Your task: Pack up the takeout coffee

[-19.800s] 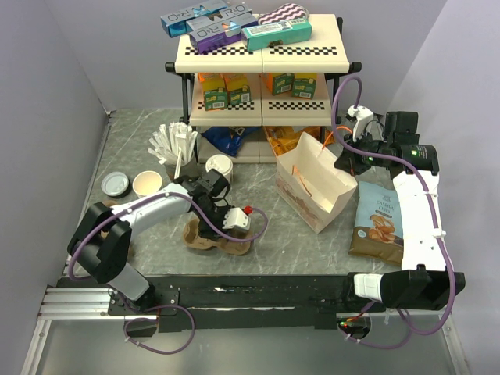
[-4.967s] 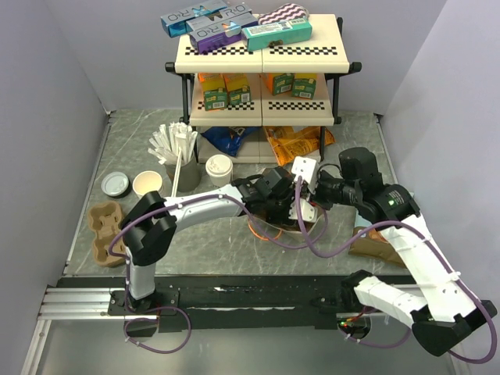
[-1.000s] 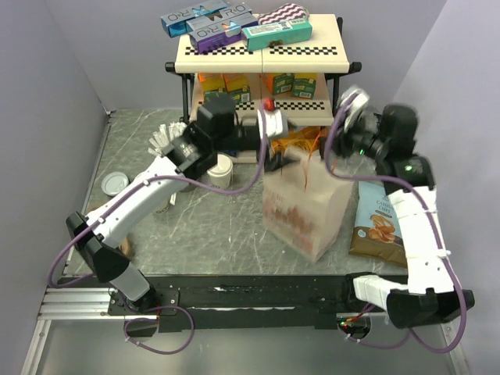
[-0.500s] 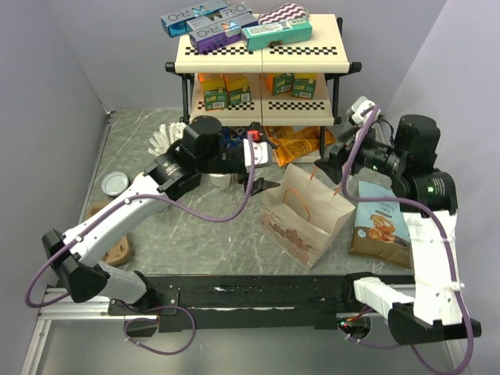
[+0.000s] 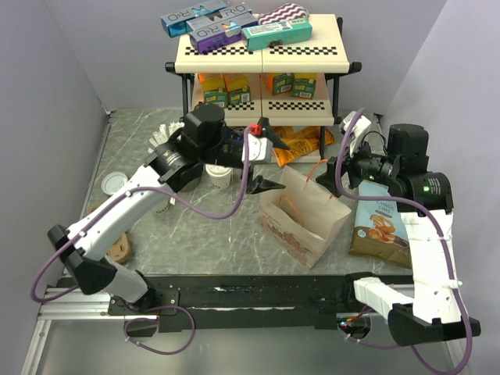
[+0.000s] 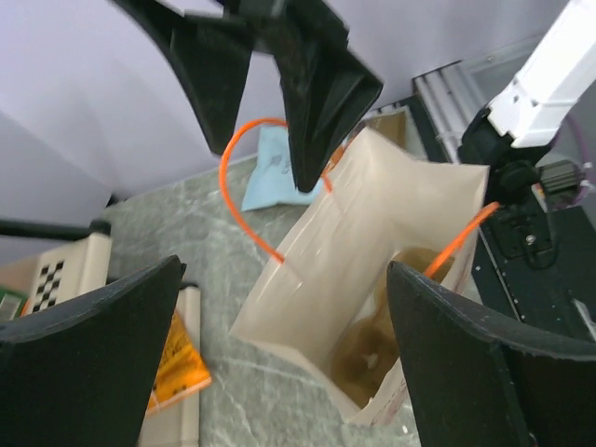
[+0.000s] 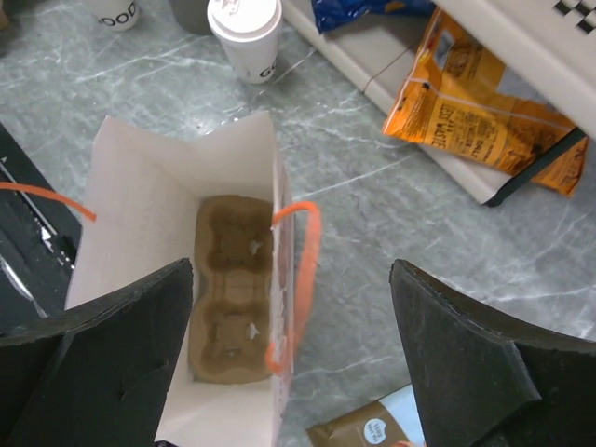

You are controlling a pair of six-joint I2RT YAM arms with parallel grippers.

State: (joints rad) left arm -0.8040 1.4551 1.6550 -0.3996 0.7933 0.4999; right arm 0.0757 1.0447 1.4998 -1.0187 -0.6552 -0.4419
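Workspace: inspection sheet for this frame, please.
Surface: grey marble table, no spill seen.
Job's things: takeout coffee on the table outside the paper bag, cropped at the right wrist view's edge; bag stands open, cup carrier inside.
Clutter: lidded cup, loose lid, cup of white sticks, chip bag.
Grippers: left gripper and right gripper open over the bag's mouth, nothing held.
Cables: purple cables along both arms, no snag seen.
Surroundings: shelf behind, plain walls.

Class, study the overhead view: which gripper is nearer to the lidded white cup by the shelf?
Left. The left gripper hangs at the edge of the paper bag nearest the lidded cup; the right gripper hangs over the bag's far side.
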